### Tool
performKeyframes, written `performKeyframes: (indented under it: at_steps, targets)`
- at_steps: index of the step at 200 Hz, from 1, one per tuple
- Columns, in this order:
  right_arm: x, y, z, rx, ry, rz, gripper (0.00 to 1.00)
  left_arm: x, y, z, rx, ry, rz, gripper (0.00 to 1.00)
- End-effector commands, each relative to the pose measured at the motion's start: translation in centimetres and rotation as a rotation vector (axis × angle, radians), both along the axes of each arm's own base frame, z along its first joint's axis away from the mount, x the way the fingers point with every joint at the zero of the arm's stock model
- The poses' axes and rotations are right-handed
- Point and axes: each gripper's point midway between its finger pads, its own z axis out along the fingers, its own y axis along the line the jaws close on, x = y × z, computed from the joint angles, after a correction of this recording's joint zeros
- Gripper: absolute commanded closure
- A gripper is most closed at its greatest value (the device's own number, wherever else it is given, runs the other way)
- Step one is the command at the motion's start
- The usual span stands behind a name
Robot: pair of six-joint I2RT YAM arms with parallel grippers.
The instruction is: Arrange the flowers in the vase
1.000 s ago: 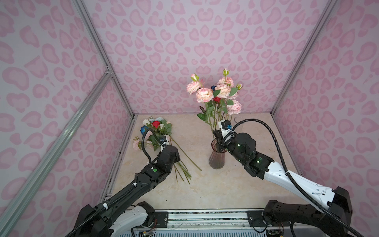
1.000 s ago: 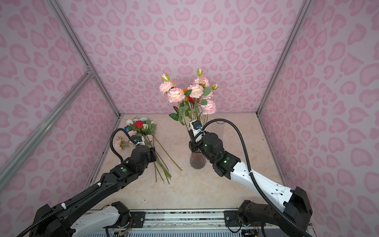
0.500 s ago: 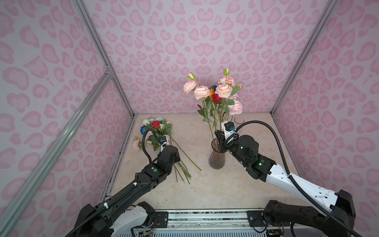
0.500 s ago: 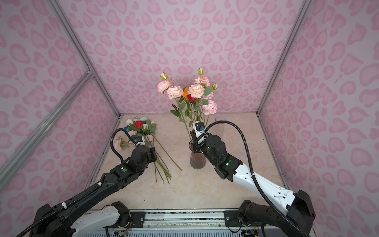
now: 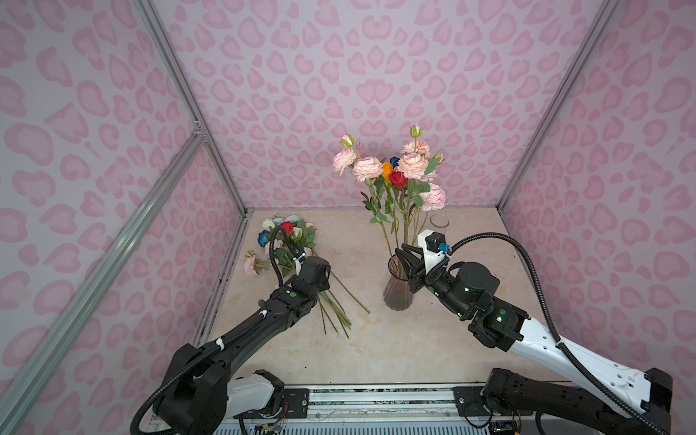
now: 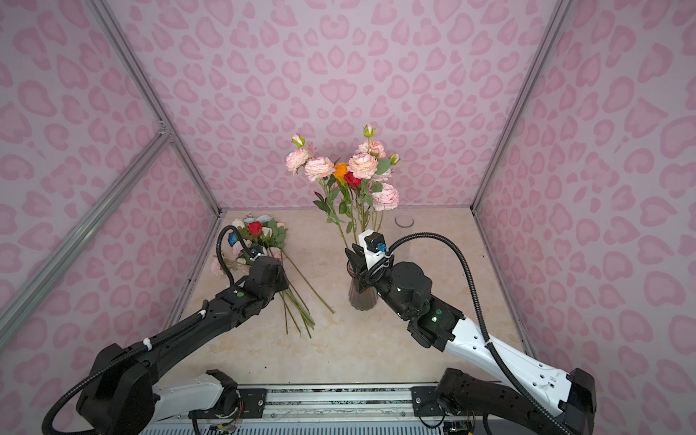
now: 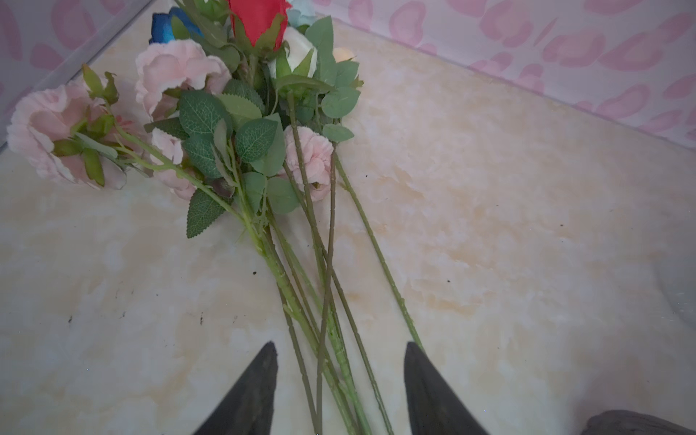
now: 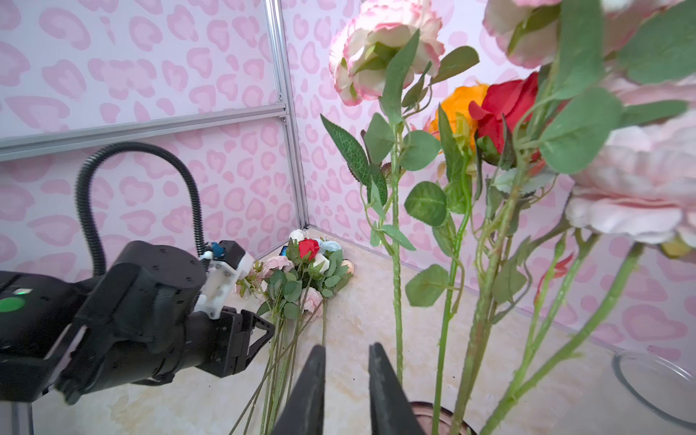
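Fingers (image 7: 260, 391) of the left gripper (image 7: 339, 344) stand spread astride the stems of the loose flowers (image 5: 290, 241), which lie left of the vase (image 5: 397, 297). The right gripper (image 8: 347, 348) hangs at the vase's rim, slightly parted and holding nothing. The standing flowers (image 5: 391, 177) rise from the vase just beyond.

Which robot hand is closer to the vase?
Right. The right hand is at the rim of the vase, beside the standing stems. The left hand is far off, over the loose flowers lying on the table.
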Motion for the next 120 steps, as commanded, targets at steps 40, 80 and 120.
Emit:
performKeyframes:
  at_steps: [40,80,120]
  targets:
    - [-1.2,-3.7,-2.1,0.023,0.045,-0.086,0.76,0.4,0.2,-6.9,0.055,0.262,0.019,0.58]
    - [-1.5,-4.8,-3.3,0.014,0.057,-0.112,0.76,0.5,0.4,-9.1,0.090,0.329,0.027,0.73]
    - [-1.5,-5.1,-3.6,0.017,0.058,-0.117,0.76,0.5,0.1,-8.8,0.076,0.327,0.019,0.82]
